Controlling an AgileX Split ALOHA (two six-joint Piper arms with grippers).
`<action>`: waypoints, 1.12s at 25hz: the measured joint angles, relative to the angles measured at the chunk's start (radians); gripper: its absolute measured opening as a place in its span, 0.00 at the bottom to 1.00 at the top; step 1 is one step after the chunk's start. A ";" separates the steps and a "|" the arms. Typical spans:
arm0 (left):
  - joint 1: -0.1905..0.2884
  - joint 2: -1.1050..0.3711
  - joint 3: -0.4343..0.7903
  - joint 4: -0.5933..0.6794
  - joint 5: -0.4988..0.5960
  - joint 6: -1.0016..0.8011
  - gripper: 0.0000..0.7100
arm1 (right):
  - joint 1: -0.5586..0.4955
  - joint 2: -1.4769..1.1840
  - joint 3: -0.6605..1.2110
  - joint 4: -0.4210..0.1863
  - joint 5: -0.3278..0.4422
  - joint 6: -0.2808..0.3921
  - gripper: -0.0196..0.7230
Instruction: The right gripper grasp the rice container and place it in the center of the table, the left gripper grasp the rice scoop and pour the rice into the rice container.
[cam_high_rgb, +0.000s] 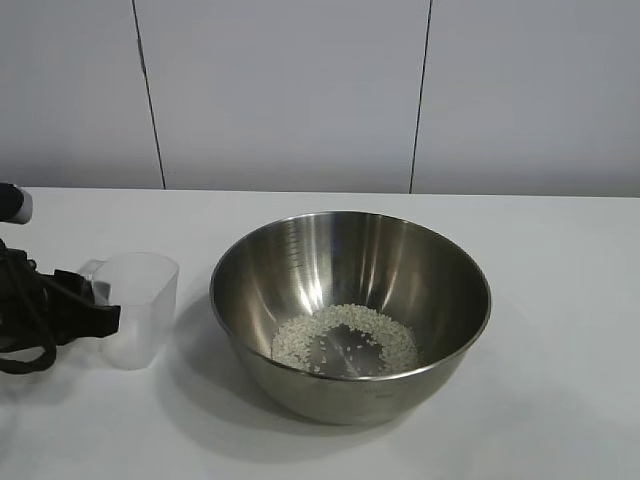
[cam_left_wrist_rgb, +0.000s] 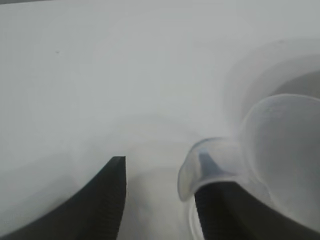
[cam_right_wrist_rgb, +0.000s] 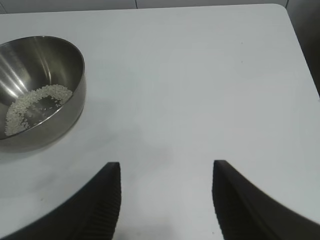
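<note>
the bowl (cam_high_rgb: 350, 315) stands upright near the middle of the table (cam_high_rgb: 560, 300), its rolled rim level, and the rice (cam_high_rgb: 345, 338) lies in a thin ring-shaped layer across its bottom, with bare steel showing in the middle of the ring. just beside the bowl, on the left arm's side and not touching it, the scoop (cam_high_rgb: 135, 308) stands upright on the table and looks empty; its small handle (cam_left_wrist_rgb: 210, 165) points away from the bowl toward the left gripper (cam_high_rgb: 85, 310). in the left wrist view that gripper's two fingers are spread apart, one finger (cam_left_wrist_rgb: 220, 210) sitting under the handle's curl and the other (cam_left_wrist_rgb: 100, 200) well clear of it over bare table, so the handle is between them but not clamped. whether the near finger touches the plastic cannot be told. the right gripper (cam_right_wrist_rgb: 165, 200) is out of the exterior view; its own camera shows its fingers wide open with nothing between them, hovering over bare table well apart from the bowl, which sits off toward the left arm's side of it. behind the table stands a plain pale panelled wall (cam_high_rgb: 290, 90).
</note>
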 joint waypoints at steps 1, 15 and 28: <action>0.000 0.000 0.008 0.000 -0.003 -0.006 0.46 | 0.000 0.000 0.000 0.000 0.000 0.000 0.54; 0.000 -0.015 0.282 0.040 -0.133 -0.089 0.46 | 0.000 0.000 0.000 0.000 0.000 0.000 0.54; 0.000 -0.361 0.325 -0.015 -0.130 -0.096 0.46 | 0.000 0.000 0.000 0.001 0.000 0.000 0.54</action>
